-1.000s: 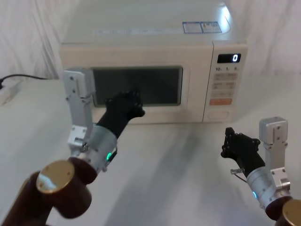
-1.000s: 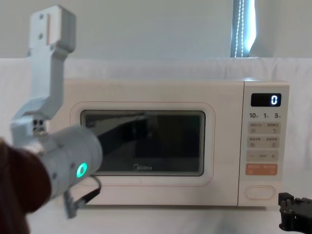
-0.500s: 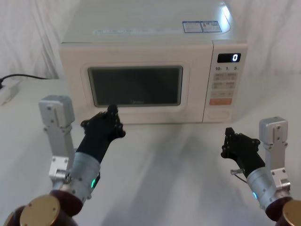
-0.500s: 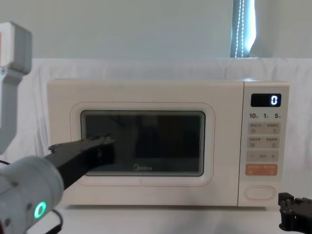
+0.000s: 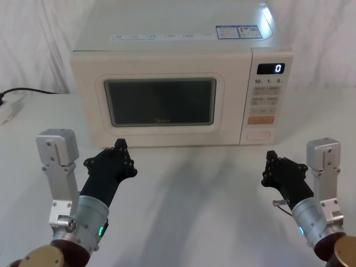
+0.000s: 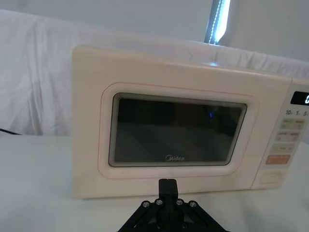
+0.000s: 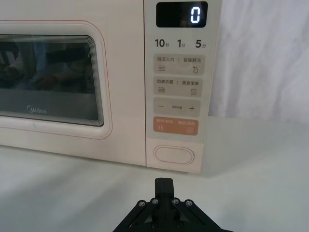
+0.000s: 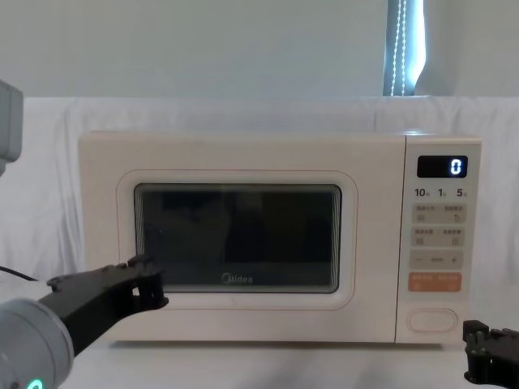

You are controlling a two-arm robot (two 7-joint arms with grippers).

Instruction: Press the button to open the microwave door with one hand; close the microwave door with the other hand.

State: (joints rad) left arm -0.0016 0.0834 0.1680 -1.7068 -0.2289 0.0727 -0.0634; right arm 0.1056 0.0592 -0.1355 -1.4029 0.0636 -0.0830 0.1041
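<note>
Head view shows the microwave door [image 5: 160, 103] lying flush and shut in the front of the oven, with the button [image 5: 257, 135] at the bottom of the control panel [image 5: 266, 100] to its right, under the orange key [image 5: 261, 120]. The oven stands at the back of the white counter [image 5: 194, 189]. Nearest the door, the left end effector [image 5: 118, 153] hangs low over the counter just in front of the door's lower left corner, apart from it, fingers drawn together to a point and holding nothing. The right end effector [image 5: 271, 167] sits near the counter's front edge, well short of the button and roughly in line with it, also carrying nothing; its fingers are closed together. Judged from this, the door looks closed, so little may remain. The risk is a stray push: if the right arm reaches forward and lands high, it could strike the orange key instead, and if the door springs out, the left arm close before it could be hit.
</note>
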